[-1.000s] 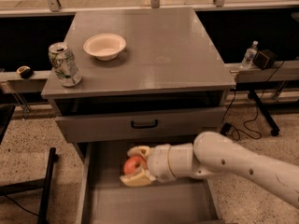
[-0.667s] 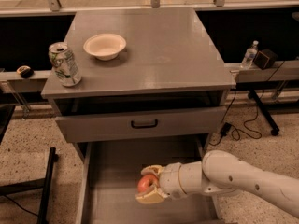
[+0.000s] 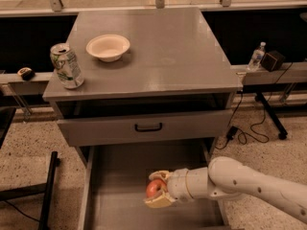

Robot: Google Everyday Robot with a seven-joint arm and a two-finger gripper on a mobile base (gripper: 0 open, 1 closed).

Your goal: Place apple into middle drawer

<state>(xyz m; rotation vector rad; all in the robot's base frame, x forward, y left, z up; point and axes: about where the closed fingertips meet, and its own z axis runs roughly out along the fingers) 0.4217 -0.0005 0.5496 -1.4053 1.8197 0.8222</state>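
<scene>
The red-orange apple (image 3: 153, 189) sits between the cream fingers of my gripper (image 3: 157, 190), which is shut on it. The white arm reaches in from the lower right. The gripper holds the apple low inside the middle drawer (image 3: 124, 171), a long grey metal tray pulled out under the cabinet, right of its middle. I cannot tell whether the apple touches the drawer floor.
Above is a grey drawer front with a black handle (image 3: 148, 127). On the cabinet top stand a white bowl (image 3: 108, 47) and a drink can (image 3: 66, 66). A water bottle (image 3: 256, 56) and black box (image 3: 273, 60) sit on the right ledge. Cables lie on the floor at right.
The gripper, holding the apple, moved mainly down, lower inside the tray.
</scene>
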